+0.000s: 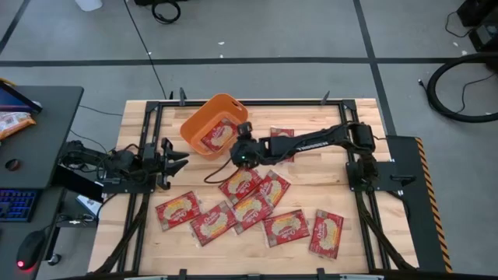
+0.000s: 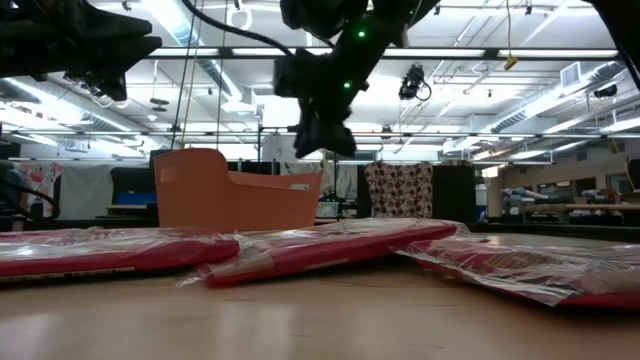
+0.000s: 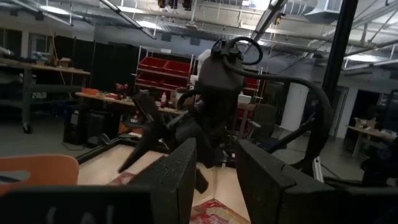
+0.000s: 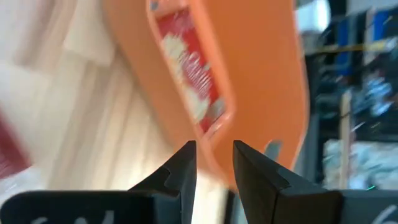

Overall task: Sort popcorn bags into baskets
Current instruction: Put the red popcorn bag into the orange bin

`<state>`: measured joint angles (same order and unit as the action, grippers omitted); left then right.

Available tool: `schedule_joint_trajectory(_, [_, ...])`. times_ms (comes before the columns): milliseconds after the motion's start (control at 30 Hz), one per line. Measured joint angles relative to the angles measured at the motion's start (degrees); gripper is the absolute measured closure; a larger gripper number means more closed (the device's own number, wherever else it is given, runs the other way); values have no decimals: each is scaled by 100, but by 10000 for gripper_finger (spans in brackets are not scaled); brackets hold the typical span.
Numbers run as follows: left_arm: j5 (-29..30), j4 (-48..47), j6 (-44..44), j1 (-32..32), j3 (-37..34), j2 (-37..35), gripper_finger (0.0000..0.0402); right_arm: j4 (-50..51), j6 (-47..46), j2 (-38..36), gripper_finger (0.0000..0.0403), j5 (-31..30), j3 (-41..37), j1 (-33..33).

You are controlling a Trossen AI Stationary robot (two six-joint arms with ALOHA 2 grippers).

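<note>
The orange tub [image 1: 196,118] stands at the table's far middle, with one red popcorn bag [image 1: 216,134] lying flat inside it. Several more red bags lie flat and partly overlapping on the near half [image 1: 250,208]. Another bag [image 1: 282,134] lies partly under the right arm. My right gripper [image 1: 236,155] hovers above the table just beside the tub's near right corner, open and empty. In its wrist view, the right gripper [image 4: 214,152] faces the tub [image 4: 267,74] and the bag inside [image 4: 189,65]. My left gripper [image 1: 180,161] waits open, left of the tub.
A dark cable [image 1: 218,173] loops in the air near the right gripper. Black frame rails [image 1: 148,194] run along the table's sides. A side desk on the left carries a keyboard, a mouse and a paler orange-and-white packet [image 1: 12,121]. Bare wood shows around the bags.
</note>
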<state>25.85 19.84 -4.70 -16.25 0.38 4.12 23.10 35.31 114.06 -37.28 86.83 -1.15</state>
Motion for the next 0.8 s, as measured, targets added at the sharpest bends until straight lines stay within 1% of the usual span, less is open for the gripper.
schedule_joint_trajectory(133, [2, 89, 200, 0, 0, 0, 285, 1000, -877, -50, 292, 262, -4, -8])
schedule_joint_trajectory(233, [2, 109, 242, 0, 0, 0, 285, 1577, -1395, -50, 292, 649, -18, -2])
schedule_joint_trajectory(300, [2, 111, 242, 0, 0, 0, 285, 1636, -1560, -52, 292, 840, -117, 77])
schedule_joint_trajectory(367, [2, 111, 244, 0, 0, 0, 285, 1706, -1613, -50, 292, 857, -188, 229])
schedule_joint_trajectory(433, [4, 116, 246, 0, 0, 0, 285, 1709, -1604, -51, 292, 867, -202, 422])
schedule_joint_trajectory(533, [9, 215, 251, 0, 0, 0, 285, 1673, -1478, -52, 292, 1100, -224, 720])
schedule_joint_trajectory(600, [74, 291, 257, 0, 0, -2, 285, 1609, -1346, -52, 292, 1438, -225, 905])
schedule_joint_trajectory(733, [256, 303, 259, 0, 0, 0, 285, 1455, -1333, -52, 292, 2344, -225, 1203])
schedule_joint_trajectory(800, [297, 303, 252, 0, 0, 0, 285, 1367, -1447, -35, 289, 2541, -223, 1299])
